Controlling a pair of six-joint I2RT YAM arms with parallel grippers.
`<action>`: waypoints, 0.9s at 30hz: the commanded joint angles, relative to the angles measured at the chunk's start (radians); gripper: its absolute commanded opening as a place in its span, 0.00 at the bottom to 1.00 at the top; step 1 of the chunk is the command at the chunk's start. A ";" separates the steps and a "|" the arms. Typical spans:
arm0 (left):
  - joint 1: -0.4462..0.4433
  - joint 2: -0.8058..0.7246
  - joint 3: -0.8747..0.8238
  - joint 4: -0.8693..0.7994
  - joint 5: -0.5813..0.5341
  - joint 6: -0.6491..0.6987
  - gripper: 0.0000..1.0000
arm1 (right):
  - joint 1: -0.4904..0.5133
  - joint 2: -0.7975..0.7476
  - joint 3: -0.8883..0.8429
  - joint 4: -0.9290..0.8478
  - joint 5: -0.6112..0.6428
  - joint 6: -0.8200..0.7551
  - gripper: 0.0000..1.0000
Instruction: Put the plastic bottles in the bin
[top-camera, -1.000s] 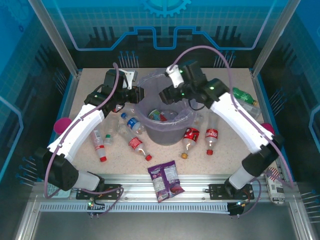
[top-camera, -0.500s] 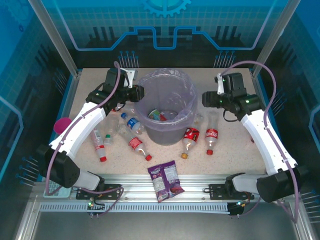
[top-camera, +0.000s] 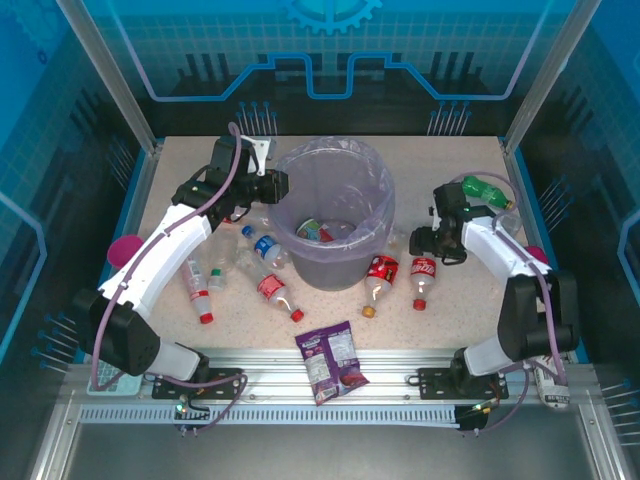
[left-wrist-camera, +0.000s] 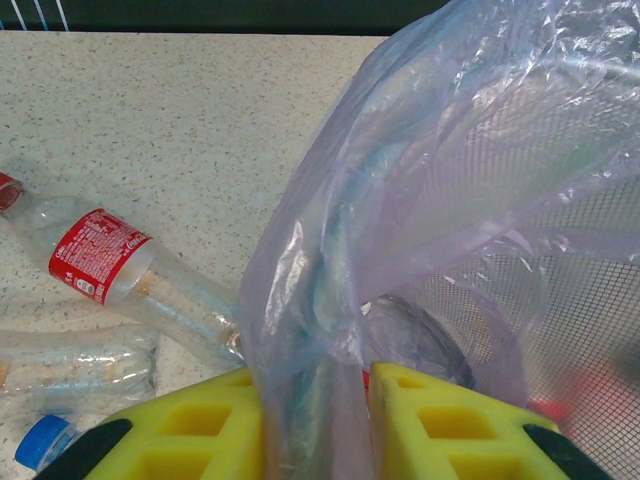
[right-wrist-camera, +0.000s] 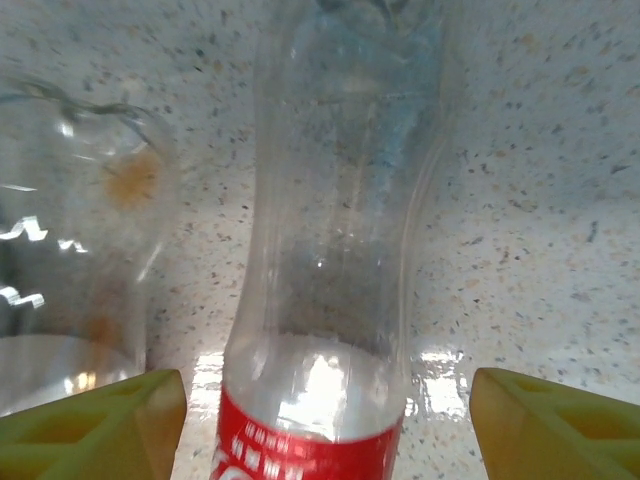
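The left tool is clenched on the lavender liner at the rim of the grey bin. The right tool stands released, astride a red-labelled bottle that lies on the counter near the bin.

Our left arm stretches along the left of the bin, its left gripper pinched tight on the rim, while our right arm bends sharply right of the bin, right gripper low, fingers spread.
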 joint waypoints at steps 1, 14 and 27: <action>0.007 -0.020 -0.032 -0.013 -0.026 0.033 0.30 | -0.007 0.055 -0.027 0.065 -0.019 0.021 0.74; 0.008 -0.022 -0.043 -0.008 -0.024 0.036 0.30 | -0.009 0.135 -0.046 0.125 -0.006 0.031 0.59; 0.007 -0.029 -0.039 -0.010 0.002 0.021 0.30 | -0.022 -0.197 0.246 -0.048 -0.037 -0.044 0.48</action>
